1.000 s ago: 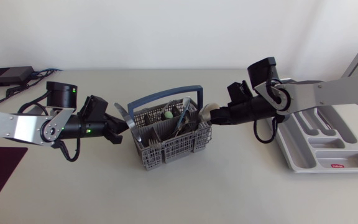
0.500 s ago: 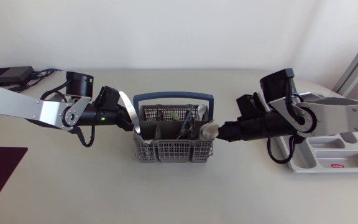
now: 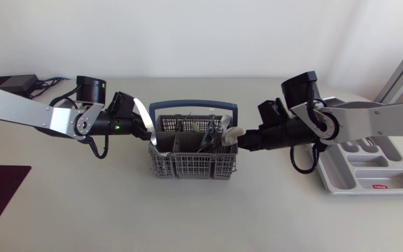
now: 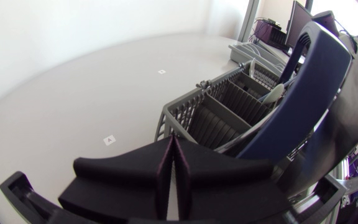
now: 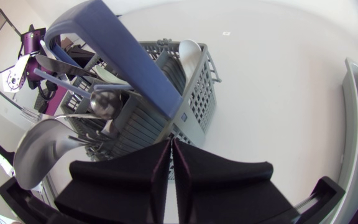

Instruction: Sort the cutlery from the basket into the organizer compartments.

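1. Both our claws are pressed together, and we see nothing between the fingers. Our left gripper [image 3: 147, 136] is just beside one short end of the basket [image 3: 187, 166], and our right gripper [image 3: 243, 142] is at the opposite end.
2. Most of the cutlery [image 3: 207, 137] stands inside the basket, under its blue handle [image 3: 191, 106]. The organizer [image 3: 337, 176] lies at our right side, partly under our right arm and well apart from the basket.
3. One pale spoon [image 3: 231, 133] leans at the basket's rim, just beside the right gripper. In the right wrist view its bowl is beside the fingers, not between them. We cannot tell whether it touches them.
4. We judge that the step in hand is to straighten the basket between our closed grippers.
   - The right fingers can stay closed.
   - They should stay at the basket's end and press against it from the side.
   - The push should be gentle, so that the leaning pieces do not fall out.
   - The left gripper can brace the basket's end, because the basket looks light and could slide or tip.
5. The table [image 3: 187, 217] is pale, smooth and matte, which gives little friction. Small square markers [image 4: 109, 139] are stuck on it. A black box [image 3: 5, 85] with cables sits at its far left corner.
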`<state>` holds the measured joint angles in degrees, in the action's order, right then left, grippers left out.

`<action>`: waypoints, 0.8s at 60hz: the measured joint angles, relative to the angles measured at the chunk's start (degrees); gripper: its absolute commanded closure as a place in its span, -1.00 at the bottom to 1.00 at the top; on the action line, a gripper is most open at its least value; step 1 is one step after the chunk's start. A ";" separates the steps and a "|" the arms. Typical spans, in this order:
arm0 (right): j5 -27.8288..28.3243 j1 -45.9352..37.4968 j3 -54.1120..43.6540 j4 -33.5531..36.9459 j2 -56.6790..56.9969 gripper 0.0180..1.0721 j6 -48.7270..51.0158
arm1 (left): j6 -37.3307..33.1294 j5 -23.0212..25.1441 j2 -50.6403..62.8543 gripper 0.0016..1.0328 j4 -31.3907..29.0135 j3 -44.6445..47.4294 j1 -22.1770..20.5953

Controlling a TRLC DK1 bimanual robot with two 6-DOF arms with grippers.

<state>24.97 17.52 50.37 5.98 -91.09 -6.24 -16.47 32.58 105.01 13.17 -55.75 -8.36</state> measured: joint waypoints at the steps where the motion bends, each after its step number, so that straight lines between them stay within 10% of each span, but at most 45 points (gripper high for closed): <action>1: -0.07 0.00 0.15 0.00 -0.04 0.80 0.00 | 0.00 0.00 0.02 0.93 0.00 -0.04 0.07; 17: -3.32 0.07 0.31 -0.90 0.17 0.70 0.02 | -0.02 0.22 0.04 0.87 0.00 -0.09 0.85; 29: -6.84 -0.66 -4.50 -1.01 6.51 -0.14 1.25 | -2.73 0.17 -4.42 0.41 -0.28 4.57 3.76; 48: -8.81 -0.50 -10.36 2.91 20.31 -0.80 6.78 | -15.63 0.20 -27.82 0.05 -9.11 14.51 6.34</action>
<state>16.16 17.02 40.01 8.88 -70.78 0.54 -32.10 32.77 77.19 4.05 -41.23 -2.02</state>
